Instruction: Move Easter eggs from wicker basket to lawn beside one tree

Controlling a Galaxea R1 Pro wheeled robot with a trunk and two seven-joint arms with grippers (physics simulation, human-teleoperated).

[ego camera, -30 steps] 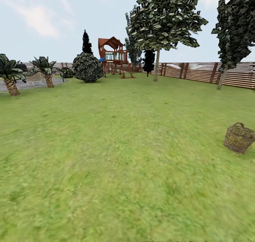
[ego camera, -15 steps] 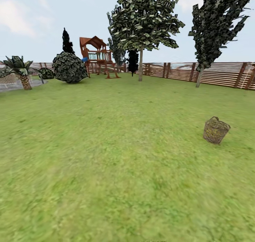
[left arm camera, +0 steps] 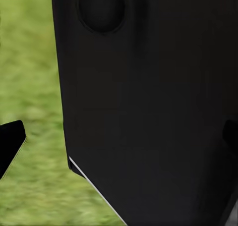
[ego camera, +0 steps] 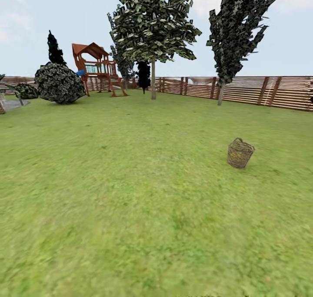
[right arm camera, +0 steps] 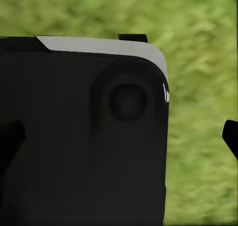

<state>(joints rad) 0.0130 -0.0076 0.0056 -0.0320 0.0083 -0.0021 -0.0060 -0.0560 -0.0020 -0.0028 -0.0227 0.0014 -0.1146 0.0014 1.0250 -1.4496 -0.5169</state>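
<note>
Wicker basket [ego camera: 240, 153] upright on lawn [ego camera: 130, 193], head view.

A large black panel of the robot's body [left arm camera: 148, 112], smooth and flat, stands close before the camera, with a round dimple [left arm camera: 101, 8] near one edge and a thin pale line [left arm camera: 94, 189] along a slanted corner. Beside it lies blurred, mottled green lawn [left arm camera: 29, 62]. Dark claw fingertips [left arm camera: 10, 139] poke in at both side margins, well apart.
</note>
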